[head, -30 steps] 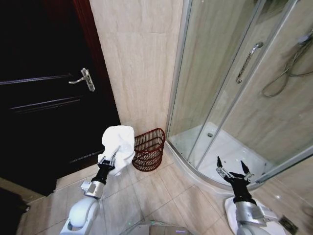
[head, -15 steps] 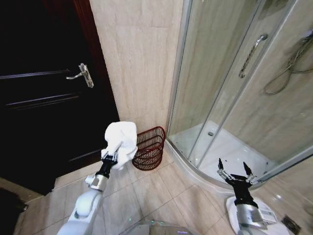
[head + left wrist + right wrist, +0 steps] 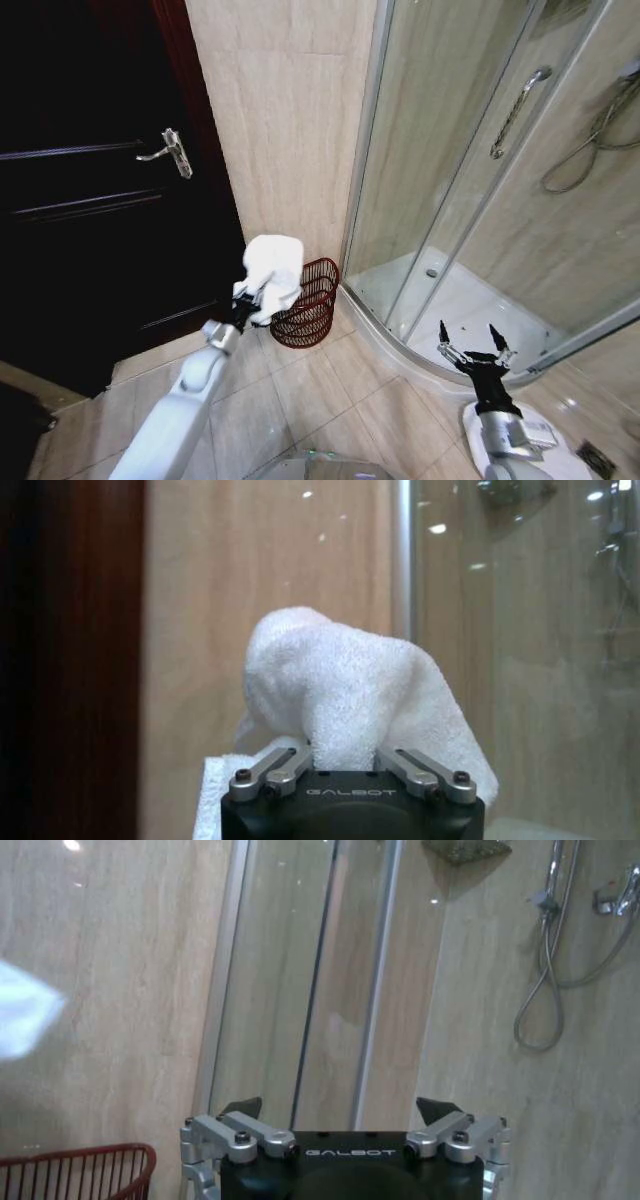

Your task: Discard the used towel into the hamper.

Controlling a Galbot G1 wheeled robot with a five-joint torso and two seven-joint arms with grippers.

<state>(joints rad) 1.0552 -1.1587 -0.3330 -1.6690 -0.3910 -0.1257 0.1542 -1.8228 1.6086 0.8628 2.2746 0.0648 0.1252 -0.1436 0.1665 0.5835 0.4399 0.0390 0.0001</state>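
The small dark reddish-brown openwork wire hamper stands on the tiled floor, flat side against the beige wall; no contents can be made out through its wires. The left end effector is clamped on the white terry towel, bunched and standing upward, just left of the hamper. The right end effector hangs well apart from the hamper, fingers spread.

I see a dark wooden door on the left with a silver lever handle. Beige tiled wall stands beside it. To the right, a curved glass shower enclosure holds a chrome hose and white tray.
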